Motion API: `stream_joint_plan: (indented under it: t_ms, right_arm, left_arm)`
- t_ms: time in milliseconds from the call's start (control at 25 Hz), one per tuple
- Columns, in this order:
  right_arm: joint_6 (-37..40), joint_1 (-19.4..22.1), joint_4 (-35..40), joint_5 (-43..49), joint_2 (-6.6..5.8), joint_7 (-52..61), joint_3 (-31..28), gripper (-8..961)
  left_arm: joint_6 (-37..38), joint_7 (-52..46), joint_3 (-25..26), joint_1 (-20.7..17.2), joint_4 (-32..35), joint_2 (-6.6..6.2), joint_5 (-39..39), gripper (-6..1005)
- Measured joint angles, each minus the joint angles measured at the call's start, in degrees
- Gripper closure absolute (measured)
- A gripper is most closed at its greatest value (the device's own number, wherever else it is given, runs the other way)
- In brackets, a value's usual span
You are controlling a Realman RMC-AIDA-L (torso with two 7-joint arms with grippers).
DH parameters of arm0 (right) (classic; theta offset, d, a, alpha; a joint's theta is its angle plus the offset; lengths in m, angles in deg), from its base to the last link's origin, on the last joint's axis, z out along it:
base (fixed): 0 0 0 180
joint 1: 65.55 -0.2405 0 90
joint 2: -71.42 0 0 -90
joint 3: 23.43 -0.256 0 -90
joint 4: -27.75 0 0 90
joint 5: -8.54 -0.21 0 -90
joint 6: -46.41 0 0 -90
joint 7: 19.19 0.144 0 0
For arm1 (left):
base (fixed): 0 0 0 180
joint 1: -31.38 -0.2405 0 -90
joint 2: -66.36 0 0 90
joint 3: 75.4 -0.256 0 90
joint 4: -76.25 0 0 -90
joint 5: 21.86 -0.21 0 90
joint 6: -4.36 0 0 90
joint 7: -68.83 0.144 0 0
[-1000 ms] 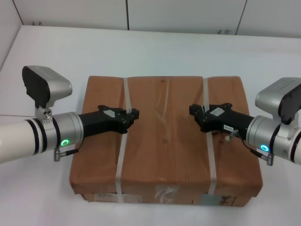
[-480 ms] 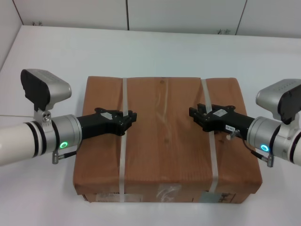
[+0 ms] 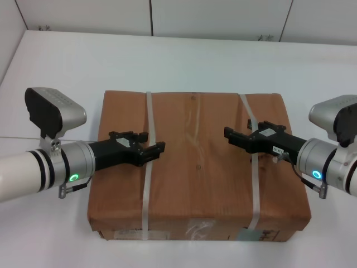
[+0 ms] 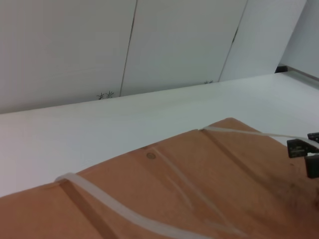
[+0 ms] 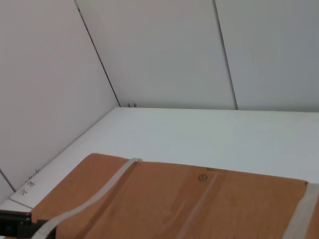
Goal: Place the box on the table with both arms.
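Both end effectors, L (image 3: pixel 152 148) & R (image 3: pixel 237 135), over box (image 3: pixel 195 167) on table (image 3: pixel 184 61); finger state unclear.

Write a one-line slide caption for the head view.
Left gripper and right gripper at the straps of the box on the table.

Your left arm (image 3: pixel 33 167) reaches in from the left, wrist ring lit green, and its tool (image 3: pixel 149 149) points inward toward the middle with its black fingers slightly parted. Your right arm (image 3: pixel 334 162) mirrors it from the right, blue ring lit, its tool (image 3: pixel 231 135) pointing inward at about the same height.
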Motion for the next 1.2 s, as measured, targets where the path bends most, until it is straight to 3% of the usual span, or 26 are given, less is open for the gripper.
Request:
stream_joint_plan:
  t_ms: [200,480,880,1120,1200]
  right_arm:
    - [-0.05,0.28,0.01,0.0,0.0,-0.01,-0.03,182]
    - [-0.09,1.14,0.01,0.0,0.0,-0.38,-0.36,88]
    - [2.09,3.13,0.53,-0.1,0.0,-0.2,-2.31,93]
    - [8.62,6.16,2.36,-0.12,-0.21,-0.46,-6.23,93]
    - [14.09,7.1,4.64,-0.08,-0.23,-0.59,-6.22,93]
  left_arm:
    - [-0.32,1.24,-0.03,-0.11,-0.03,-0.08,-0.08,480]
    - [-0.46,1.75,-0.03,-0.14,-0.03,-0.21,0.18,209]
    - [1.46,1.83,0.06,-1.61,2.55,-0.45,0.37,210]
    - [5.98,1.85,0.42,-6.18,9.23,-0.79,0.37,210]
    - [9.14,2.22,0.48,-7.42,11.3,-1.12,0.37,210]
